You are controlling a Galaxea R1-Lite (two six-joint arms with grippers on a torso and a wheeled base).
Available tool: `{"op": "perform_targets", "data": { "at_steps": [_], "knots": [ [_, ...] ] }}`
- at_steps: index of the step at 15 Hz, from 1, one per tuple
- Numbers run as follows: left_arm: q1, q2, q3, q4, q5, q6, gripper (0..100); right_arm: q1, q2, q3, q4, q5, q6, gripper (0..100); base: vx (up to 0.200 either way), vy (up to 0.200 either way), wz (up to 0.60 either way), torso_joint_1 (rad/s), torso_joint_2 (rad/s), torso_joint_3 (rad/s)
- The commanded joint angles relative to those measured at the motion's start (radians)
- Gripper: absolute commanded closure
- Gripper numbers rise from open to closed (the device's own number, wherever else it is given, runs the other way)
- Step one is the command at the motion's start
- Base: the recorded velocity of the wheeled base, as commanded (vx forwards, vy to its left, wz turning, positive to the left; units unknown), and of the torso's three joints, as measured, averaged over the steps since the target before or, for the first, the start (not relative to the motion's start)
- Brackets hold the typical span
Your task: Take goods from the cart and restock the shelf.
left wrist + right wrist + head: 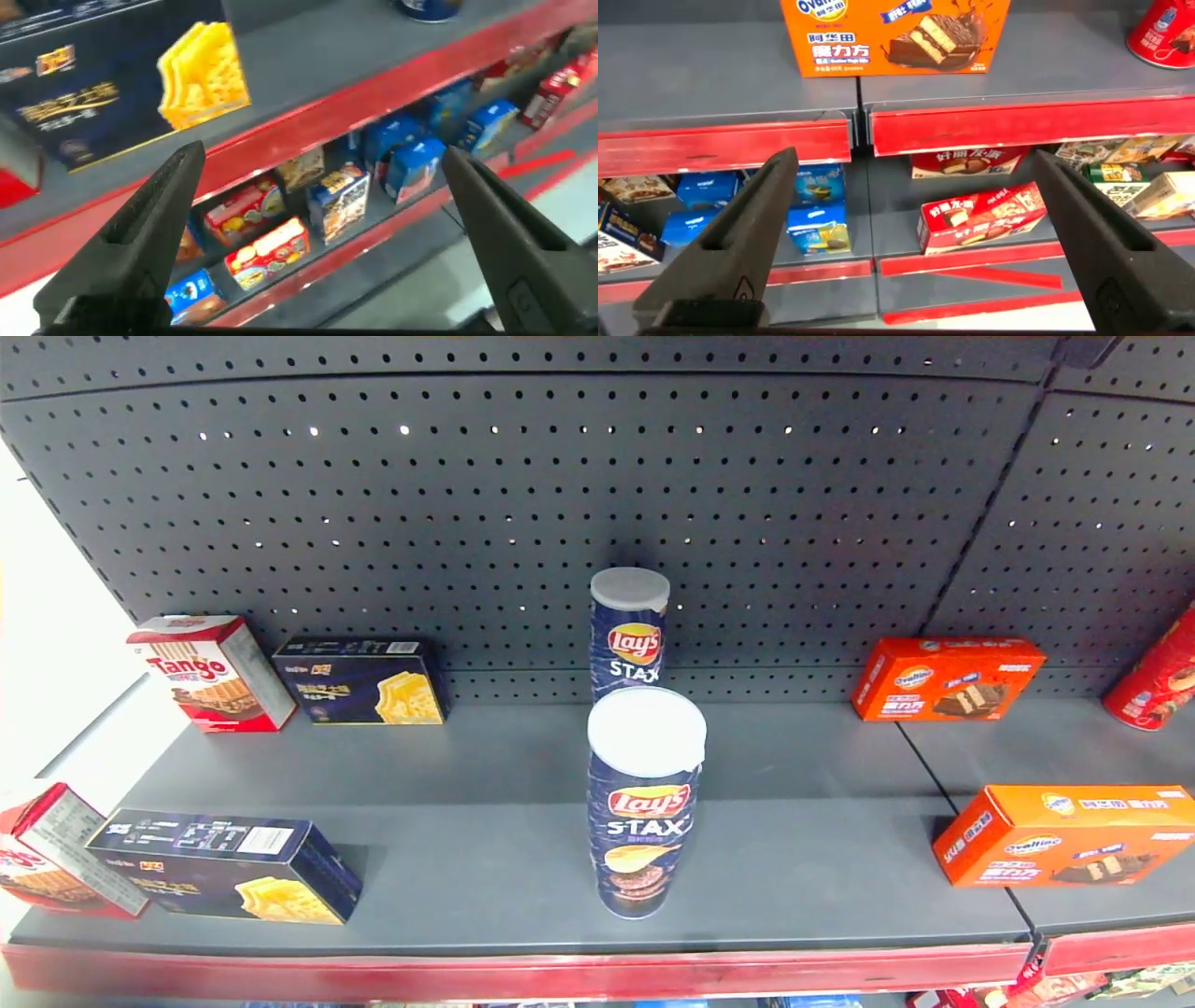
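2 dark-blue, grey-lidded cylindrical crisp cans (644,803) are stood labels-outward on the dark grey metal shelf (485,859), while the left pincer (322,159) and right pincer (915,159) are held spread and empty, presumably ready for the next cart item.

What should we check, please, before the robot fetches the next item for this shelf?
1. The left gripper is open and empty: ok.
2. The right gripper is open and empty: ok.
3. The front chip can and the rear chip can stand upright: ok.
4. The shelf has bare space between the front chip can and the front orange box: ok.
5. Where the cart stands: cannot tell.
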State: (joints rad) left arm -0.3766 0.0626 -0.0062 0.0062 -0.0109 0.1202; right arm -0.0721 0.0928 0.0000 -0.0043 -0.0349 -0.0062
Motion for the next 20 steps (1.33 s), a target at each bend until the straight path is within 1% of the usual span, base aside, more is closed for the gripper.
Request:
{"op": "perform_targets", "data": {
  "at_steps": [1,2,3,4,5,6,7,8,9,10,11,12,13,14,15,16,17,18,19,20],
  "knots": [
    [0.088,-0.029,0.0,0.0,0.052,-0.025,0,0.0,0.005,0.0,0.0,0.0,-0.001,0,0.0,0.0,0.0,0.0,0.0,0.0],
    [0.133,0.023,0.0,0.001,0.054,-0.028,0,0.0,0.007,0.0,0.0,-0.002,-0.003,0,0.0,0.0,0.0,0.0,0.0,0.0],
    [0.22,0.086,0.0,0.001,0.051,-0.028,0,0.0,0.005,0.0,0.0,-0.002,-0.003,0,0.0,0.0,0.0,0.0,0.0,0.0],
    [0.315,0.128,0.003,0.0,0.002,-0.025,0,0.0,0.005,0.0,0.0,-0.002,-0.001,0,0.0,0.0,0.0,0.0,0.0,0.0],
    [0.317,0.097,0.003,0.0,-0.006,-0.021,0,0.0,0.005,0.0,0.0,-0.002,-0.001,0,0.0,0.0,0.0,0.0,0.0,0.0],
    [0.321,0.031,0.002,0.001,0.028,-0.021,0,0.0,0.005,0.0,0.0,-0.002,-0.001,0,0.0,0.0,0.0,0.0,0.0,0.0],
    [0.378,-0.04,0.002,0.0,0.048,-0.022,0,0.0,0.005,0.0,0.0,-0.002,-0.001,0,0.0,0.0,0.0,0.0,0.0,0.0],
    [0.383,-0.063,0.006,-0.008,0.048,-0.024,0,0.0,0.005,0.0,0.0,-0.002,-0.001,0,0.0,0.0,0.0,0.0,0.0,0.0],
    [0.375,-0.063,0.006,-0.005,0.048,-0.022,0,0.0,0.005,0.0,0.0,-0.002,-0.001,0,0.0,0.0,0.0,0.0,0.0,0.0],
    [0.375,-0.063,0.006,-0.003,0.043,-0.03,0,0.0,0.005,0.0,0.0,-0.002,-0.001,0,0.0,0.0,0.0,0.0,0.0,0.0],
    [0.375,-0.063,0.006,-0.002,0.023,-0.044,0,0.0,0.005,0.0,0.0,-0.002,-0.001,0,0.0,0.0,0.0,0.0,0.0,0.0],
    [0.375,-0.063,0.006,-0.002,-0.063,-0.048,0,0.0,0.005,0.0,0.0,-0.002,-0.003,0,0.0,0.0,0.0,0.0,0.0,0.0],
    [0.372,-0.063,0.005,0.0,-0.081,-0.04,0,0.0,0.005,0.0,0.0,-0.002,-0.001,0,0.0,0.0,0.0,0.0,0.0,0.0],
    [0.37,-0.063,0.005,0.0,-0.08,-0.039,0,0.0,0.005,0.0,0.0,-0.002,-0.001,0,0.0,0.0,0.0,0.0,0.0,0.0],
    [0.374,-0.063,0.005,0.0,-0.078,-0.047,0,0.0,0.005,0.0,0.0,-0.002,-0.001,0,0.0,0.0,0.0,0.0,0.0,0.0],
    [0.374,-0.063,0.005,0.0,-0.063,-0.06,0,0.0,0.005,0.0,0.0,-0.002,0.0,0,0.0,0.0,0.0,0.0,0.0,0.0],
    [0.374,-0.063,0.005,-0.002,-0.047,-0.059,0,0.0,0.005,0.0,0.0,-0.002,0.0,0,0.0,0.0,0.0,0.0,0.0,0.0],
    [0.375,-0.063,0.005,-0.002,-0.012,-0.056,0,0.0,0.005,0.0,0.0,-0.002,-0.001,0,0.0,0.0,0.0,0.0,0.0,0.0],
    [0.375,-0.063,0.005,-0.002,0.051,-0.054,0,0.0,0.005,0.0,0.0,-0.002,-0.001,0,0.0,0.0,0.0,0.0,0.0,0.0],
    [0.375,-0.063,0.006,-0.003,0.072,-0.062,0,0.0,0.005,0.0,0.0,-0.002,-0.001,0,0.0,0.0,0.0,0.0,0.0,0.0]
  ]
}}
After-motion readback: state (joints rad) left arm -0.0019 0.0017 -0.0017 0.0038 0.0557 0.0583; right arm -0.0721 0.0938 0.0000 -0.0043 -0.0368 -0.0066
